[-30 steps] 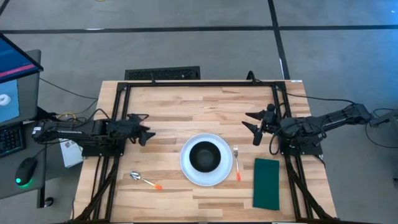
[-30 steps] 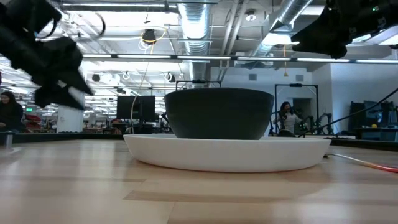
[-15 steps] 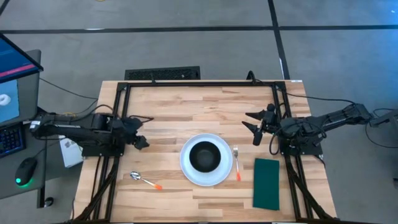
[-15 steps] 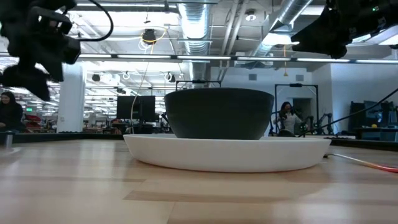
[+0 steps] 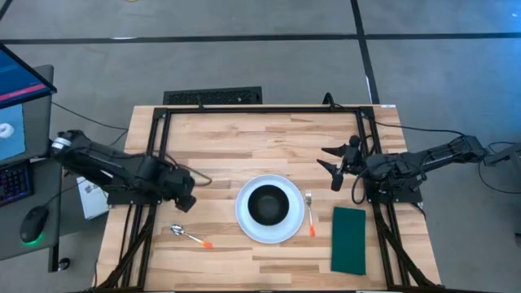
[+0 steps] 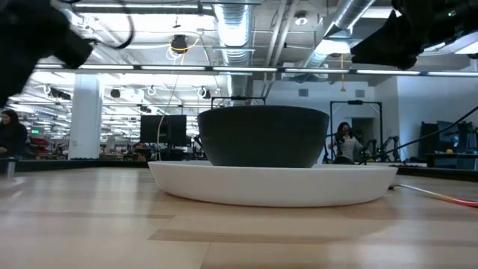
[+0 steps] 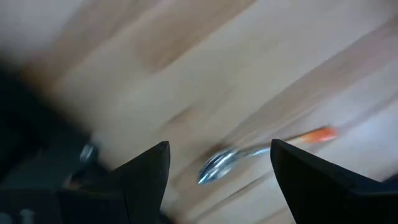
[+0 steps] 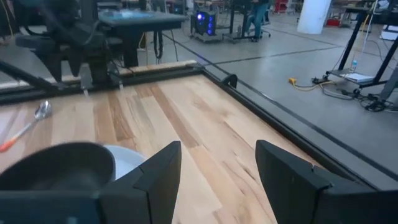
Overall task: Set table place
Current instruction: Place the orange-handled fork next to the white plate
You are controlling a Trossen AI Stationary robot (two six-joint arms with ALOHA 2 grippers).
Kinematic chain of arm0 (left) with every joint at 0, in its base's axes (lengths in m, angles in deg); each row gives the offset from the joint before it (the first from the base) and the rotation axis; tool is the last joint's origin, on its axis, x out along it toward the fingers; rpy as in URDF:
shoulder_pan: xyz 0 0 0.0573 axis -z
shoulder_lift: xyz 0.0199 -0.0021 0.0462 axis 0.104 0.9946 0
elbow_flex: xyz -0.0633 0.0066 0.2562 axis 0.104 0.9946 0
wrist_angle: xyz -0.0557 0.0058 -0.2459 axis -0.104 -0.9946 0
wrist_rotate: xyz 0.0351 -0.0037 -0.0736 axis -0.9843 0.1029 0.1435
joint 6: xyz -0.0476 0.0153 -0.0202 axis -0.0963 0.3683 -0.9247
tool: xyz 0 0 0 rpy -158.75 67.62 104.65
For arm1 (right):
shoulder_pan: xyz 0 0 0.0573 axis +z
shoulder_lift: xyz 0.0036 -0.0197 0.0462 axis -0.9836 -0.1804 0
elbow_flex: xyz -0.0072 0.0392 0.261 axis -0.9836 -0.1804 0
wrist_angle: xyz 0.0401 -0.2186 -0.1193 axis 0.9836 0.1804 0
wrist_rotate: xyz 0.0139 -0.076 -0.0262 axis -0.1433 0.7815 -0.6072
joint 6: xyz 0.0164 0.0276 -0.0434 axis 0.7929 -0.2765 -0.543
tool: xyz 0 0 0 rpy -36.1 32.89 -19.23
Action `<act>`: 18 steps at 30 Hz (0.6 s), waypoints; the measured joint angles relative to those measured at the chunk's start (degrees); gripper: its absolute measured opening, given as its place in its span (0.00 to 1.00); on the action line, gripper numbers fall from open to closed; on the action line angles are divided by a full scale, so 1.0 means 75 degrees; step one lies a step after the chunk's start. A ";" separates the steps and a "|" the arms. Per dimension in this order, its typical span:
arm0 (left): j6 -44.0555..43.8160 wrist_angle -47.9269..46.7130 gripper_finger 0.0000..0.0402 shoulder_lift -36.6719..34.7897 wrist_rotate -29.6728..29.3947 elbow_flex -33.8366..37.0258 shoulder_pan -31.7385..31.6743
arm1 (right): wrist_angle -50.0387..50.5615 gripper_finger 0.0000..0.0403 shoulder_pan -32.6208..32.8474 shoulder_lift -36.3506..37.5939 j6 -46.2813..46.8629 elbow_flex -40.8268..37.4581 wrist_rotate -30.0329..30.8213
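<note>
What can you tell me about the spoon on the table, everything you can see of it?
The spoon is shiny metal with an orange handle end. It lies flat on the bare wood of the table, to the left of the white plate and apart from it, bowl end pointing away from the plate and orange tip toward it. Nothing touches it. The left gripper is above it with fingers open.

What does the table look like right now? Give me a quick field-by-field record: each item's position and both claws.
plate: white plate at the table's centre front
bowl: black bowl sitting on the plate
fork: fork flat just right of the plate, orange end toward the front
napkin: green napkin flat, right of the fork
spoon: spoon lying loose, front left of the plate
left claw: left claw open, empty, above the spoon
right claw: right claw open, empty, raised behind the fork
</note>
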 joint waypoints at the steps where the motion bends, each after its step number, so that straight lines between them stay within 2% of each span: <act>1: -0.0301 -0.0080 0.67 0.0065 0.0118 0.0106 0.0196 | 0.0038 0.58 0.0000 0.0000 -0.0004 0.0000 -0.0001; 6: -0.1992 0.0022 0.67 0.0123 0.0493 0.0709 0.1021 | 0.0201 0.58 0.0000 0.0000 -0.0017 0.0003 0.0000; 13: -0.3423 0.1741 0.67 0.0121 0.0898 0.1297 0.1732 | 0.0480 0.58 0.0000 0.0000 0.0000 0.0003 -0.0005; 18: -0.4709 0.2353 0.67 0.0139 0.0884 0.1680 0.2302 | 0.0733 0.58 0.0000 -0.0065 -0.0001 0.0003 -0.0001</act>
